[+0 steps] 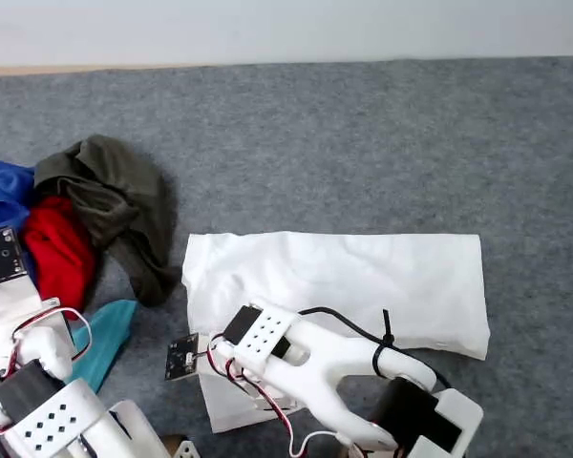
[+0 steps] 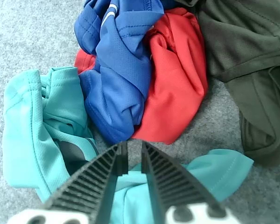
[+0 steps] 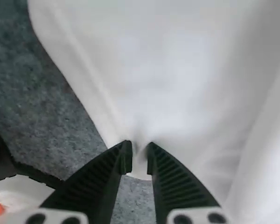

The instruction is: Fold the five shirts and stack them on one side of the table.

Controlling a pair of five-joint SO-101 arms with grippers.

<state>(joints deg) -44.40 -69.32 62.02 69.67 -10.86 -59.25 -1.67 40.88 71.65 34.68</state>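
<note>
White shirt (image 1: pixel 363 277) lies spread as a wide, flat rectangle close to the near edge of the tabletop (image 1: pixel 363 124), about midway along it. The right gripper (image 3: pixel 139 156) has its fingers pinched on the cloth's edge, seemingly at the shirt's near left corner. The fabric looks light, limp and thin, so it will likely sag and drag. A corner or a doubled hem seems the surest hold. By the left edge, the olive shirt (image 1: pixel 115 191), red shirt (image 1: pixel 57 248), blue shirt (image 1: pixel 0 186) and teal shirt (image 1: pixel 110 334) sit crumpled together. The left gripper (image 2: pixel 134 151) hangs over the teal one, its fingers almost together and gripping nothing.
</note>
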